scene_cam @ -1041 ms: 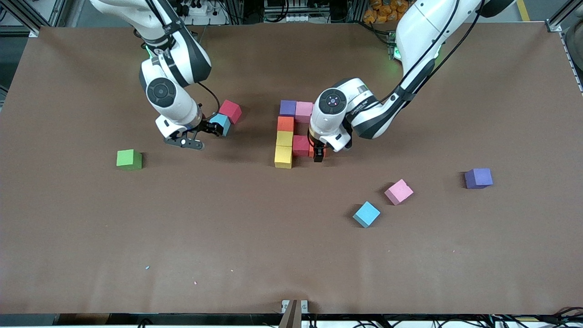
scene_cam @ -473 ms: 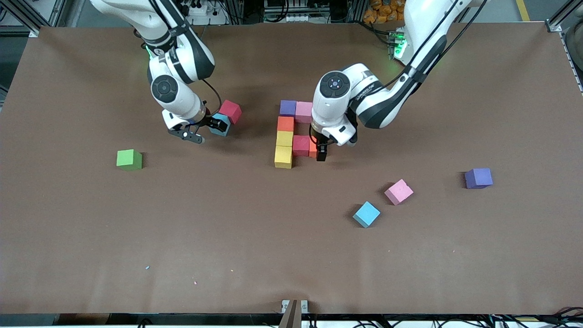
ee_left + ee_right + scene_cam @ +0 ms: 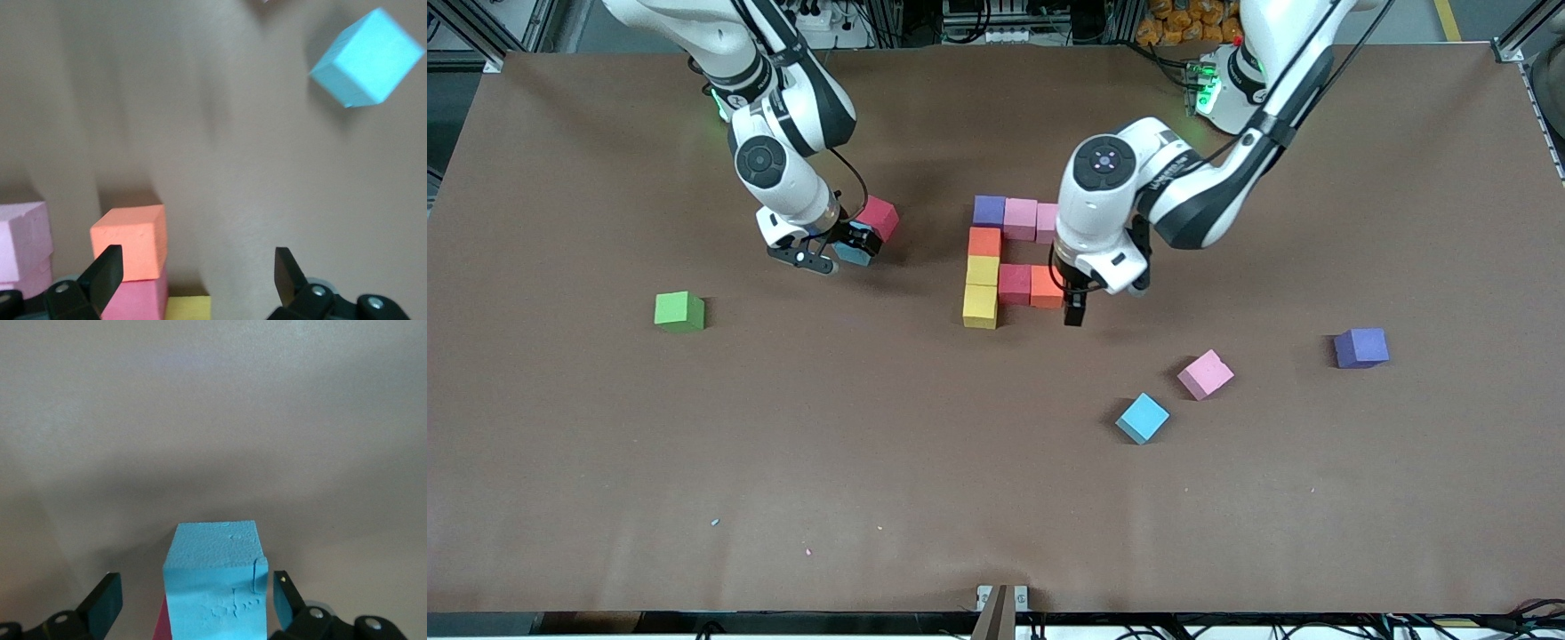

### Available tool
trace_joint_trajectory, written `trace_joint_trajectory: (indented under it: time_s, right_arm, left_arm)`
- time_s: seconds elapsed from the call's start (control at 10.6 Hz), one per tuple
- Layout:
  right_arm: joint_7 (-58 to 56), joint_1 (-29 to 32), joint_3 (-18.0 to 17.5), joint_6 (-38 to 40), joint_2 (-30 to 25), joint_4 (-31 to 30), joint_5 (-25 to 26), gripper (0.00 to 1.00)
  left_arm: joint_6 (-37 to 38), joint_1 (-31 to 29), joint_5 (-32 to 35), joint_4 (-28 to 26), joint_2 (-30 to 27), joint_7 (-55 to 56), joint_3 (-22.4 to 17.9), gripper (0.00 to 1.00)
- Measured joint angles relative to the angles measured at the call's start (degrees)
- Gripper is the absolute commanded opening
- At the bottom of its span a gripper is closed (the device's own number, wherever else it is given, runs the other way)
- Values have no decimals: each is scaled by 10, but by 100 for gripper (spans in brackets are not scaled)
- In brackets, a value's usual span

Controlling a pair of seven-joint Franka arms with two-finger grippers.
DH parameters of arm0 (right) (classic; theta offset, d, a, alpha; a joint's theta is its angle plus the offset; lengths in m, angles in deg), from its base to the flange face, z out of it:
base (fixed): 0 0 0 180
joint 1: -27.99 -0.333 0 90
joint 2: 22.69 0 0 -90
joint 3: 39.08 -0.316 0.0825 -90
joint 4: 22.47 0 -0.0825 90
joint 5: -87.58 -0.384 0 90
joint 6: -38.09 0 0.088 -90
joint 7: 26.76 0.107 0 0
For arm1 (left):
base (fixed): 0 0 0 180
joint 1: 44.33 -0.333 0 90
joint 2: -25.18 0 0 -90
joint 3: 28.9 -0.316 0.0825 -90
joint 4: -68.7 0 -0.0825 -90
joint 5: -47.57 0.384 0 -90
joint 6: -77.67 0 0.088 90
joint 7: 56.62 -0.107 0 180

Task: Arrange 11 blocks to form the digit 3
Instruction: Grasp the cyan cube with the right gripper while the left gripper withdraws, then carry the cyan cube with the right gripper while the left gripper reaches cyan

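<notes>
Partly built digit 3 (image 3: 1009, 258) multicoloured; left gripper (image 3: 1075, 311) open, empty; right gripper (image 3: 193, 600) open astride blue cube (image 3: 215, 583).

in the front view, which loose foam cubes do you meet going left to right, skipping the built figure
green foam cube → blue foam cube → red foam cube → blue foam cube → pink foam cube → purple foam cube

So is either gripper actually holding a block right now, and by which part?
Neither. The left gripper is open beside the orange block. The right gripper is open, straddling a blue block without clamping it.
</notes>
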Motion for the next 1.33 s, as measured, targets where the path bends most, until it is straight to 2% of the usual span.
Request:
trace_joint_trajectory:
  time_s: [0.09,0.19,0.57,0.66,0.95,1.23,1.33]
  right_arm:
    - [0,0,0,-1,1,-1,0,86]
    - [0,0,0,-1,2,-1,0,82]
    - [0,0,-5,-30,18,-3,0,79]
    - [0,0,-6,-39,26,-3,0,75]
    - [0,0,-8,-47,37,-3,0,48]
    - [-2,0,-8,-47,36,-2,0,27]
    - [-8,0,-8,-48,36,-1,0,26]
  left_arm:
    - [11,-10,0,12,0,-25,0,100]
    - [24,-21,-1,23,0,-55,0,100]
    - [61,-60,-9,64,6,-168,-2,100]
    - [73,-67,-9,78,12,-189,-3,100]
    - [90,-80,-9,118,36,-232,-3,100]
    - [92,-94,-9,132,52,-260,-3,100]
    - [92,-96,-9,135,56,-274,-4,100]
